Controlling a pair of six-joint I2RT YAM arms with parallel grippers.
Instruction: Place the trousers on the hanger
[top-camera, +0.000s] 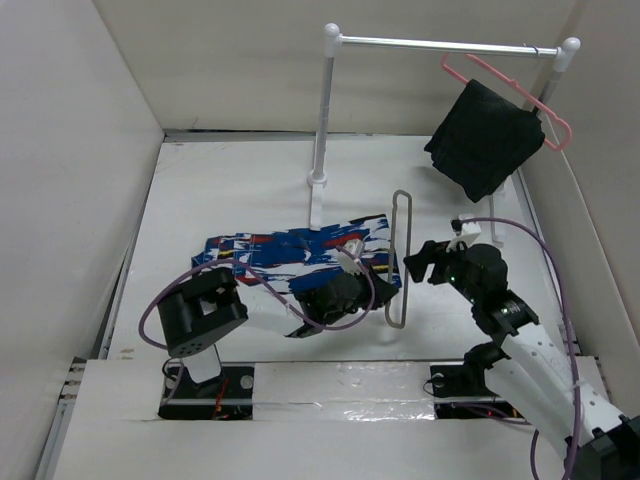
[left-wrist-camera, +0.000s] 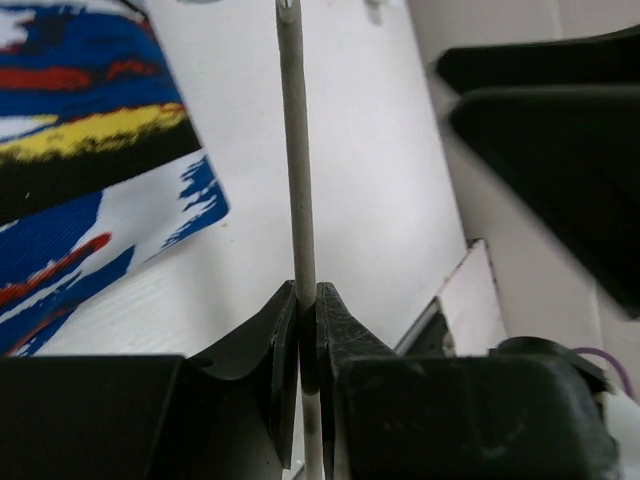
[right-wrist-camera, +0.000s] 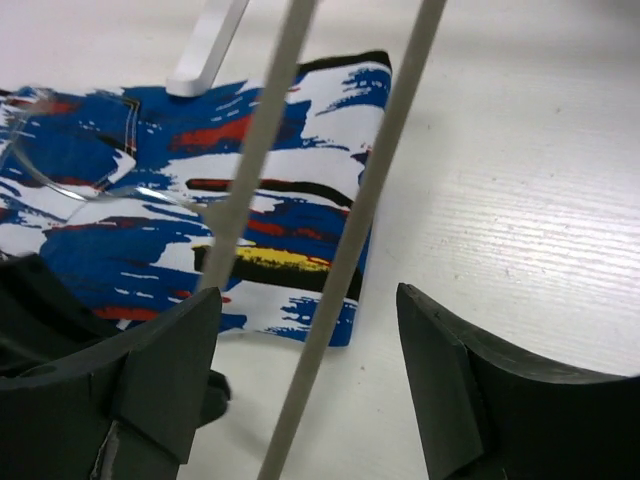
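Note:
The trousers (top-camera: 285, 252) lie folded flat on the table, their blue, white, red and black print also showing in the left wrist view (left-wrist-camera: 80, 190) and the right wrist view (right-wrist-camera: 180, 190). The hanger (top-camera: 400, 255), a thin grey wire frame, stands at their right end. My left gripper (top-camera: 380, 295) is shut on one wire of the hanger (left-wrist-camera: 297, 150), which runs straight up between its jaws (left-wrist-camera: 308, 300). My right gripper (top-camera: 420, 265) is open just right of the hanger. One hanger wire (right-wrist-camera: 375, 180) passes between its spread fingers (right-wrist-camera: 310, 335), touching neither.
A white clothes rail (top-camera: 440, 44) stands at the back on two posts, with a pink plastic hanger (top-camera: 555, 125) carrying a black cloth (top-camera: 485, 140) at its right end. A post foot (right-wrist-camera: 205, 45) rests by the trousers. Enclosure walls close in left, right and back.

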